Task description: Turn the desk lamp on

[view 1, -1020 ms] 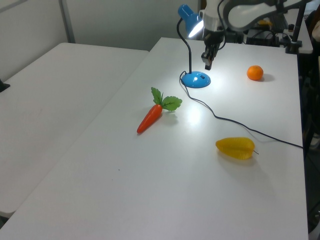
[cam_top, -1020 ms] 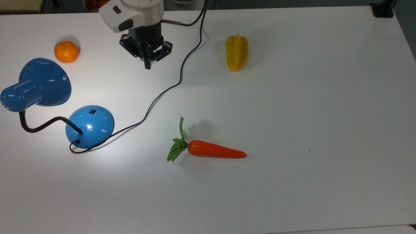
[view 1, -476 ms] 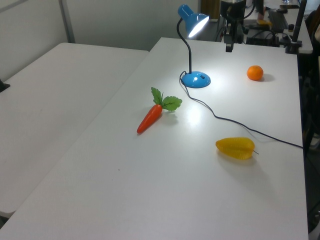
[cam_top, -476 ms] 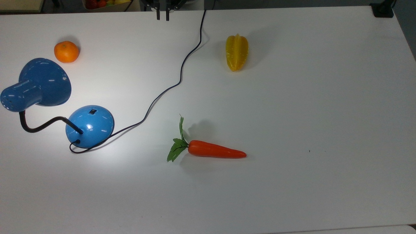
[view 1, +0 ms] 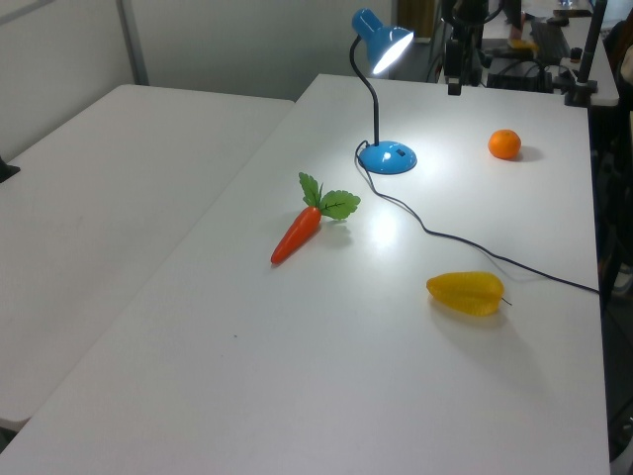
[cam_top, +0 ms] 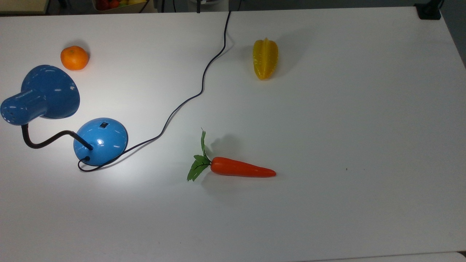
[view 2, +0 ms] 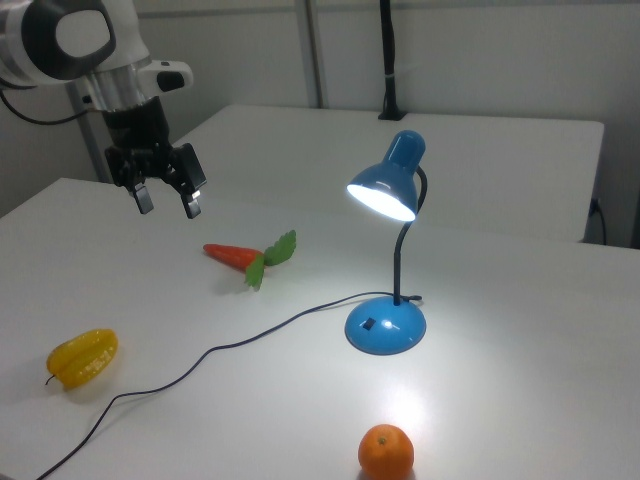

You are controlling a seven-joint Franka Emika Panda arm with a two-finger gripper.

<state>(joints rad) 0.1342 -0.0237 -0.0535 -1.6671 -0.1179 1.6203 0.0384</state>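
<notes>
Lamp's lit, pincer parked up high

In the right view the pincer (view 2: pixel 167 199) hangs open and empty, well away at 9 o'clock from the glowing desk lamp (view 2: pixel 388 254).

The surface (cam_top: pixel 364 109) is white and smooth, with a bright pool of light on one part. A second white table (view 1: pixel 109 188) stands just beside it in the left view. Behind are pale grey wall panels (view 2: pixel 480 50) and a dark upright post (view 2: pixel 387 60) clamped at the far table edge.
</notes>
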